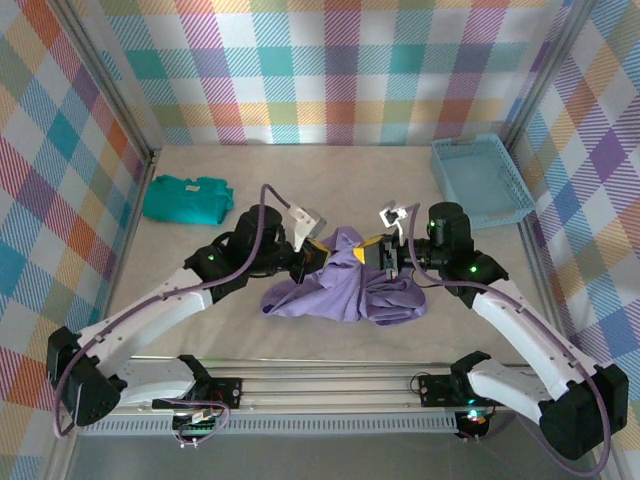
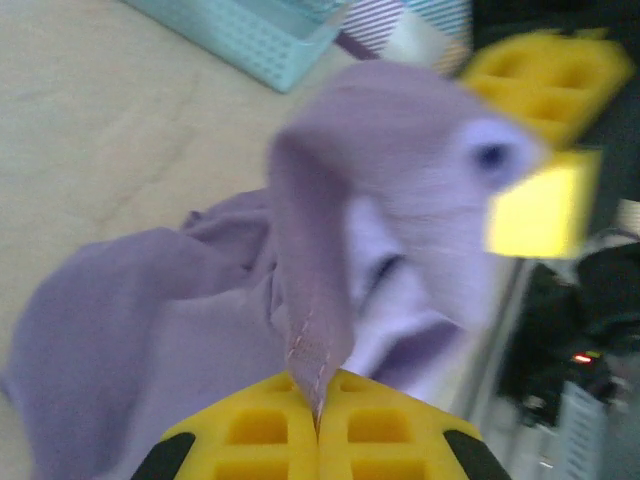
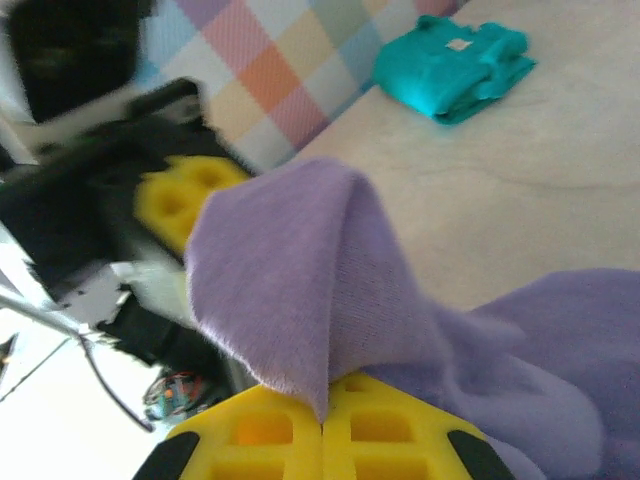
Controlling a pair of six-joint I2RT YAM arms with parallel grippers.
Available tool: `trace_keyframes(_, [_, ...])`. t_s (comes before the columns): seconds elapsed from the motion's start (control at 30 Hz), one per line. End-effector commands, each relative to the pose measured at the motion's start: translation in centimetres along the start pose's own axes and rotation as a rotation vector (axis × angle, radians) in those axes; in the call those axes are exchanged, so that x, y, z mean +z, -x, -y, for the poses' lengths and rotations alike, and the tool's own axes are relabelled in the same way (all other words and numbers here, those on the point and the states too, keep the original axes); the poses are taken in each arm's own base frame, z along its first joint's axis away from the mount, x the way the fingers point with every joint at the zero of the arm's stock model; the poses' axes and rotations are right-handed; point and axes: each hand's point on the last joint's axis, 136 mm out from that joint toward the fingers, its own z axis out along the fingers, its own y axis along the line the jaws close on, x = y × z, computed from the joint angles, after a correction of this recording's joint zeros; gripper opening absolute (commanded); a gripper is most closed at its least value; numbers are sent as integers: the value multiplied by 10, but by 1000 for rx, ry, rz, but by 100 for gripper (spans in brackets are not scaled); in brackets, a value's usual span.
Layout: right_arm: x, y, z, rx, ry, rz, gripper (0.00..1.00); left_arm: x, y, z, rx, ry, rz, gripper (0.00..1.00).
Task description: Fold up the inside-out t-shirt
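Two grips meet at the middle of the counter [image 1: 330, 180]. From the left: a folded teal garment [image 1: 185, 198] lies well apart, near the back wall. My left claw [image 1: 305, 258] is clenched on a seamed fold of the purple shirt [image 1: 345, 290], pinched between its yellow fingers [image 2: 260, 430]. The shirt lies bunched between the arms, its top lifted. My right claw [image 1: 378, 255] is clenched on another fold. A blue basket [image 1: 482, 180] stands back right.
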Motion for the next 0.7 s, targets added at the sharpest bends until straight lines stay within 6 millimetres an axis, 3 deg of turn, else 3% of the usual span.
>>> trace_keyframes(0.0, [2, 4, 26, -20, -139, -35, 11, -25, 11, 33, -180, -134, -12, 0])
trace_keyframes(0.17, [0, 2, 62, 58, -347, -103, 28, -36, 34, 29, -337, -91, 75, 0])
trace_keyframes(0.27, [-7, -2, 65, 101, -398, -120, 34, -37, 42, 19, -410, -43, 119, 0])
trace_keyframes(0.37, [-15, -7, 51, 152, -373, -105, 38, -34, 42, 8, -452, 10, 137, 0])
trace_keyframes(0.47, [-15, -16, 22, 210, -269, -76, 42, -33, 44, 1, -489, 42, 158, 0])
trace_keyframes(0.67, [4, -57, -20, 330, -151, -81, 45, -33, 43, -10, -529, 97, 178, 0])
